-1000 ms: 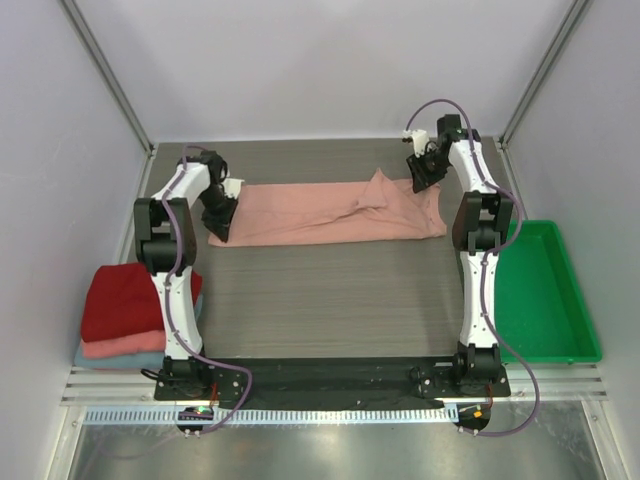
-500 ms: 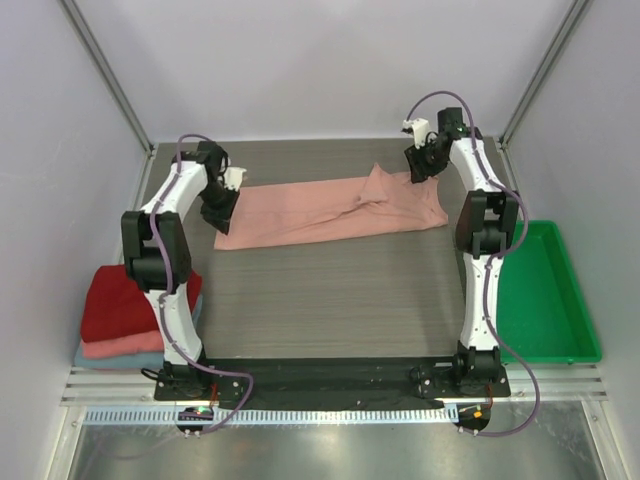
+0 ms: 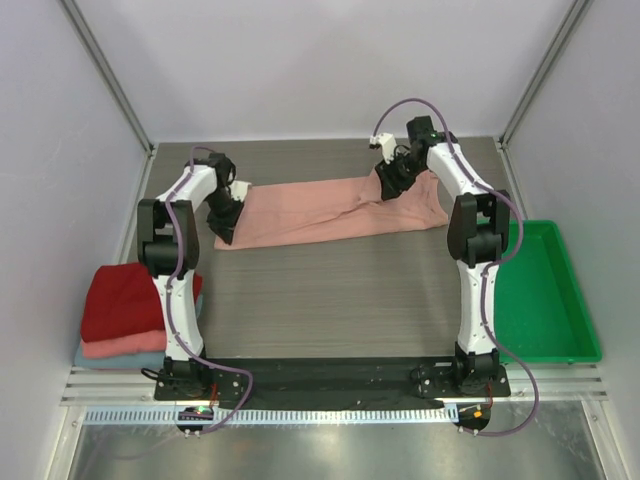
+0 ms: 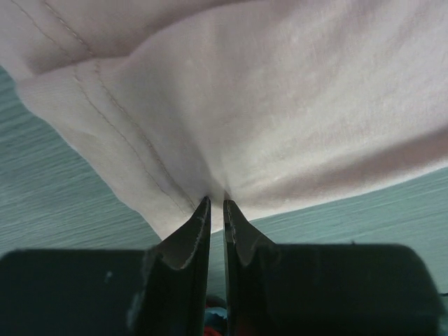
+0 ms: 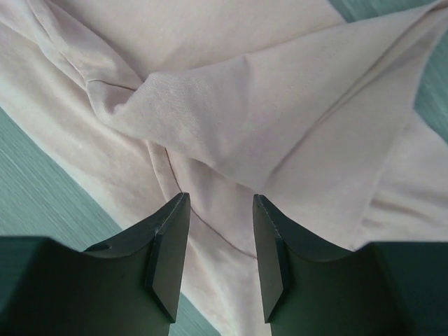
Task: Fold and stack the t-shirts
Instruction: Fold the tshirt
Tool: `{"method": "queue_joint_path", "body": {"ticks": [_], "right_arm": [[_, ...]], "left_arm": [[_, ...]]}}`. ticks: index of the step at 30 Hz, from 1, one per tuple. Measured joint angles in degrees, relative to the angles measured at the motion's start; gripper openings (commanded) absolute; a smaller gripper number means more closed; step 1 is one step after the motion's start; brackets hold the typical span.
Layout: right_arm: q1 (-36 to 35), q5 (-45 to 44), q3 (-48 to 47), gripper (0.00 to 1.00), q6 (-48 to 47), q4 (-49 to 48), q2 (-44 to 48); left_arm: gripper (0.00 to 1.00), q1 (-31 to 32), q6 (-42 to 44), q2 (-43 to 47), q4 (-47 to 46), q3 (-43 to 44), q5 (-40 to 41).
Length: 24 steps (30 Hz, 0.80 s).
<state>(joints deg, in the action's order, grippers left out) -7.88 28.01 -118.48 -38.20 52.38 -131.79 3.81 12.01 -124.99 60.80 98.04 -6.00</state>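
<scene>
A dusty-pink t-shirt [image 3: 330, 208] lies folded into a long band across the far half of the table. My left gripper [image 3: 226, 222] is shut on its left end; the left wrist view shows the jaws pinching the hemmed edge [image 4: 168, 140]. My right gripper [image 3: 392, 180] is open just above the bunched fold near the shirt's right end, with cloth [image 5: 231, 119] showing between its fingers. A stack of folded t-shirts sits at the near left: dark red [image 3: 125, 300] on top, salmon-pink [image 3: 120, 345] under it, light-blue [image 3: 95, 360] at the bottom.
A green plastic tray [image 3: 545, 295] stands at the right edge of the table. Metal frame posts and white walls enclose the back and sides. Purple cables loop off both arms.
My right gripper has moved left along the shirt from its right end to the bunched fold. My left gripper has stayed at the shirt's left end, still shut on the cloth.
</scene>
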Motion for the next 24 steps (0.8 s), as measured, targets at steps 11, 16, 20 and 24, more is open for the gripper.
{"method": "queue_joint_path", "body": {"ticks": [11,16,20,24], "right_arm": [[-0.7,-0.2,-1.9,0.47,-0.6,0.2,-4.6],[-0.7,-0.7,-2.2,0.44,-0.7,0.2,-5.5],[-0.7,-0.9,-3.1,0.31,-0.7,0.0,-6.3],[-0.8,-0.9,-3.9,0.2,-0.6,-0.1,-6.5]], "left_arm": [[0.13,0.0,0.1,-0.3,-0.4,0.6,1.3],[0.13,0.1,0.1,-0.3,-0.4,0.6,1.5],[0.13,0.1,0.1,-0.3,-0.4,0.6,1.5],[0.12,0.1,0.1,-0.3,-0.4,0.6,1.5]]}}
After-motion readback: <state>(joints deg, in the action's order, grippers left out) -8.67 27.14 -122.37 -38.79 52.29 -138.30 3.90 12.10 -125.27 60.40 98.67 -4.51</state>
